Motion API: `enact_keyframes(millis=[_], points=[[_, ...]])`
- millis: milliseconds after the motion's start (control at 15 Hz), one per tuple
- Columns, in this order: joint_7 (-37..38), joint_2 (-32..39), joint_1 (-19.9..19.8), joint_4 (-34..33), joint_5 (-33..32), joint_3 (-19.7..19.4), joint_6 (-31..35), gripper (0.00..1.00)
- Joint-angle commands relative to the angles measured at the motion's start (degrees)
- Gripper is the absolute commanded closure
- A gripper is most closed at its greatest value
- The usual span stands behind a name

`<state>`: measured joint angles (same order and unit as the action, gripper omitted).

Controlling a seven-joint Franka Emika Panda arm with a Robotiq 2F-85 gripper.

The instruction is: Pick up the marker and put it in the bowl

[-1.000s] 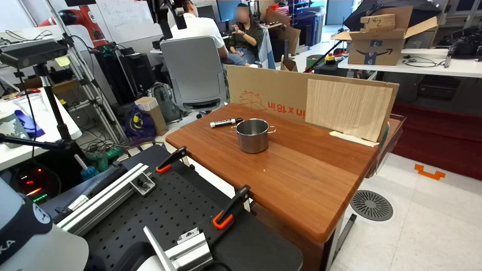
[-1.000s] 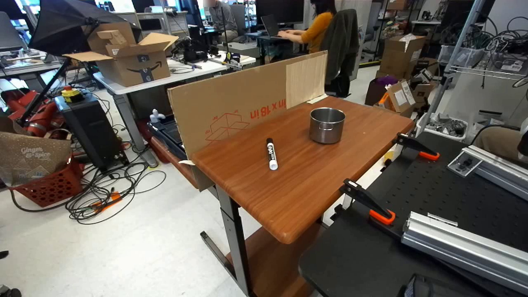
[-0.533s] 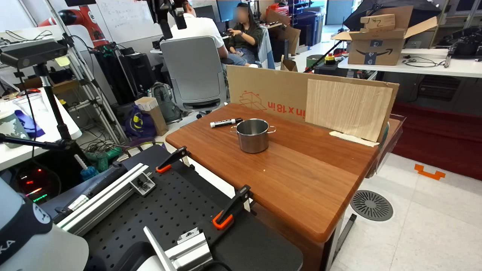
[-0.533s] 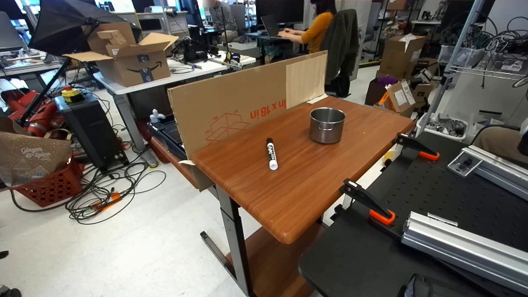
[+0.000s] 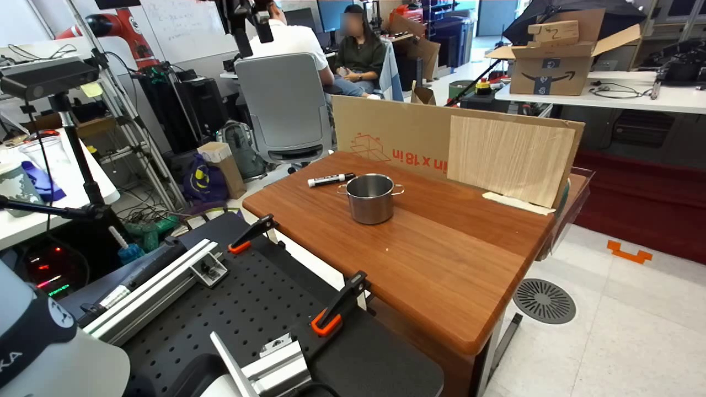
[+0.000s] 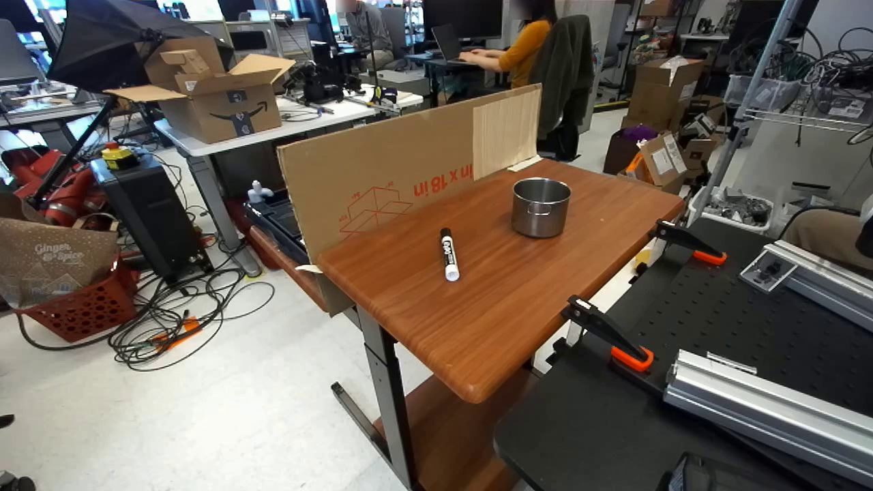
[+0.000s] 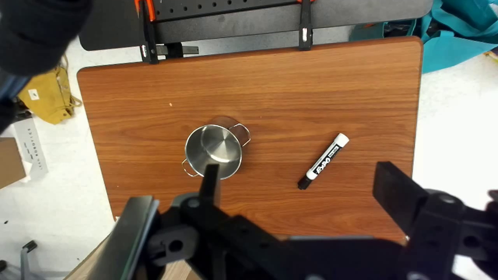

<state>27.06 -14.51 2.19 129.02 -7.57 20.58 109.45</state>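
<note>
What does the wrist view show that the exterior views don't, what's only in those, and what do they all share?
Only the wrist view: a clear look at the shiny inner floor of the small round silver metal bowl with two wire handles.

Only the exterior views: red printing on the upright brown cardboard panel, and seated people in the background.

All share: that bowl, the slim black-and-white marker pen lying apart from it, the reddish-brown wood-grained tabletop and black-and-orange clamps.

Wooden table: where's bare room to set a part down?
Pale speck aside, the table is bare between the bowl and the nearer short edge, between bowl and marker, between marker and the other short edge, and in a strip between both and the clamps. Crowded: the long edges, clamps at one, cardboard along the other.
</note>
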Motion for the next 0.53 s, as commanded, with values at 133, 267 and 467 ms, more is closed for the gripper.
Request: enact_keyframes(millis=[133, 267, 467], points=[[2.34, 0.72, 2.43, 0.11, 0.73, -2.56, 2.02, 0.0], [4.08, 1.6, 2.51, -0.05, 1.68, -3.14, 3.82, 0.0], [6.84, 3.93, 2.43, -0.55, 3.08, -4.0, 7.08, 0.0]])
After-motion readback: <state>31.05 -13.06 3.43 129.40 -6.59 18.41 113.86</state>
